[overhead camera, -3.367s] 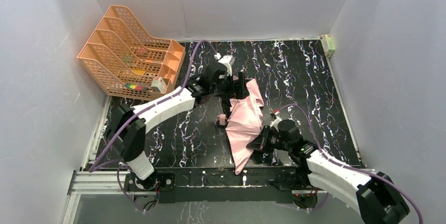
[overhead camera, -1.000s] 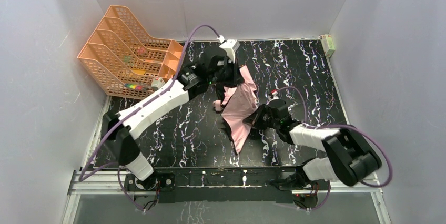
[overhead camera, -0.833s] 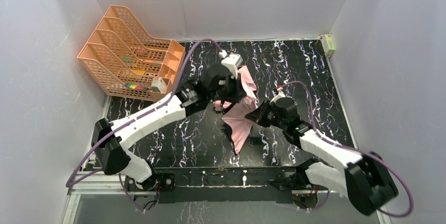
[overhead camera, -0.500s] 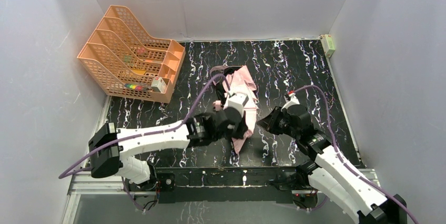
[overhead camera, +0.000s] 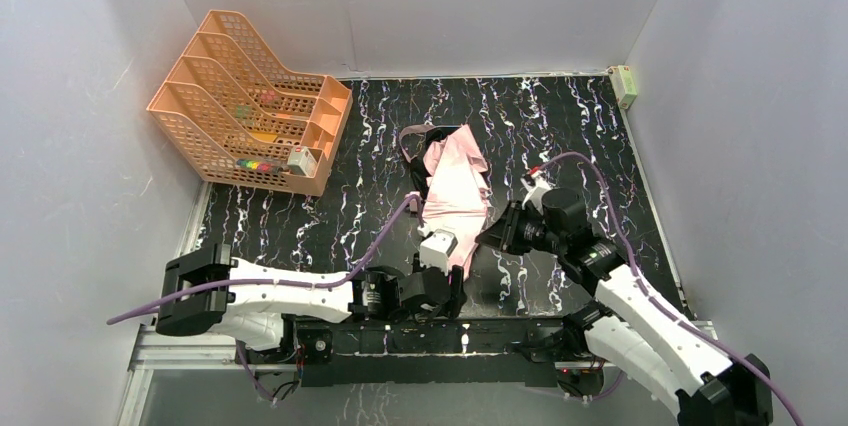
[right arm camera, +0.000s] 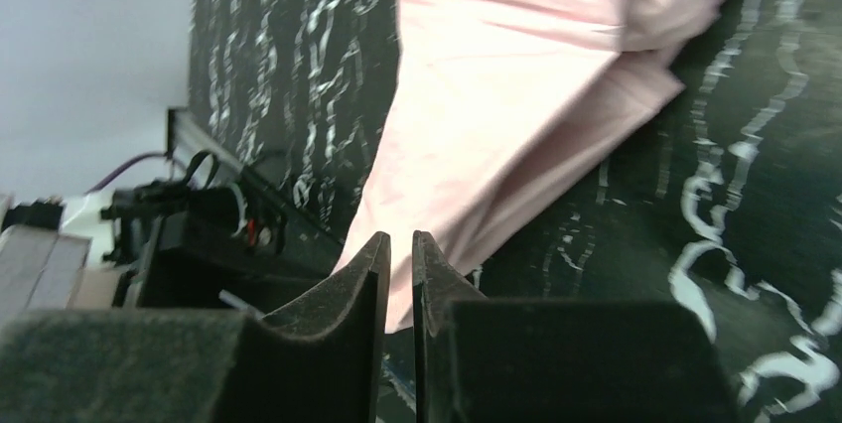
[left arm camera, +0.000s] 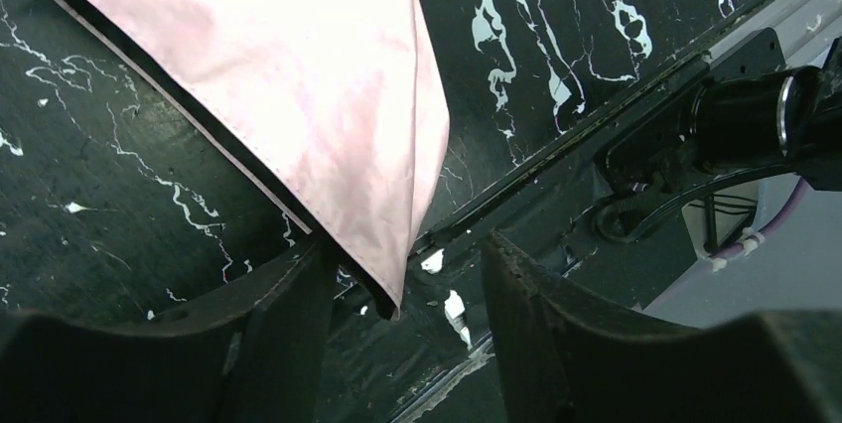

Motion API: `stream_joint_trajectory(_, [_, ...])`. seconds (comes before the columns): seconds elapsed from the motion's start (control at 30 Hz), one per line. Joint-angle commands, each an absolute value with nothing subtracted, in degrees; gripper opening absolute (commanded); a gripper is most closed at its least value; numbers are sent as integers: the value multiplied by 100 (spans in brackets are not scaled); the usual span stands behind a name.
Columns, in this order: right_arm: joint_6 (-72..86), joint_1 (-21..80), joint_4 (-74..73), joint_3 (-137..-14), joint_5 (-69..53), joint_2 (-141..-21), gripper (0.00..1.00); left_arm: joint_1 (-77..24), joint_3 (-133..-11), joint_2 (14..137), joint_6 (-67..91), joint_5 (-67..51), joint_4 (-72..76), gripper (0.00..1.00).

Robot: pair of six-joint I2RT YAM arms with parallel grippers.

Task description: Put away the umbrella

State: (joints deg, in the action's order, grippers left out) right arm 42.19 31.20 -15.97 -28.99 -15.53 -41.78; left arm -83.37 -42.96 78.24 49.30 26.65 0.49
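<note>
No writing, brand, number or sign can be read in any of the views. The small white box [overhead camera: 299, 160] at the front of the orange rack [overhead camera: 245, 96], by the left edge of the counter [overhead camera: 560, 126], and the small pale box [overhead camera: 626, 85] at its far right corner are too small to show any lettering. The pink fabric of the umbrella [overhead camera: 455, 186] shows no print that can be made out.
</note>
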Motion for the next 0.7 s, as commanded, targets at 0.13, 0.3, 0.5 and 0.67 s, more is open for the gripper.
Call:
stream_joint_trajectory(0.13, [4629, 3138, 630, -2371, -3111, -4514, 23, -8490, -3887, 7357, 5441, 2837, 273, 56])
stream_joint_trajectory(0.3, [4875, 3204, 1209, -2279, -3303, -4877, 23, -8490, -3867, 7409, 5370, 2570, 285, 60])
stream_joint_trajectory(0.5, [4908, 3549, 1471, -2148, -3110, -5551, 23, -8514, -3842, 7252, 5369, 2562, 208, 65])
stream_joint_trajectory(0.67, [4996, 4081, 1499, -1978, -2321, -6137, 21, -8508, -4108, 7173, 5626, 3146, -935, 72])
